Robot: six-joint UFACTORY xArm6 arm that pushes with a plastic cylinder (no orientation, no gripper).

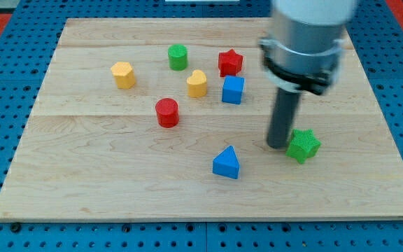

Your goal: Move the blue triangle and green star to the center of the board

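Camera view, the only one. The tool is a bare rod with no jaws to open or close, so it grips nothing; my tip point(278, 145) is down on the desk point(82, 189), right of centre. It sits just left of the green star point(303, 145), touching it or very nearly; the gap is too fine to tell.

The blue triangle point(227, 162) lies on the near side, a bit right of the middle, near the tip's left and slightly nearer. It looks close to centre already. The star is further right and needs to go left.

Risks, as I judge them:
- The tip is on the star's left side, the wrong side for a push toward centre. Any rightward slide drives the star toward the right edge.
- Getting round to the star's right side means circling it; cutting the corner could clip a point and spin or nudge the star off line.
- The star's points give uneven contact, so an off-centre push likely rotates it and lets it slip past the rod.
- A leftward push may run the star into the triangle and knock it off its spot.

Other blocks sit farther back: blue cube point(233, 89), red star point(230, 62), yellow heart point(196, 83), red cylinder point(166, 112), green cylinder point(178, 57), yellow hexagon point(123, 74). An overshoot toward the far side could disturb the blue cube first.
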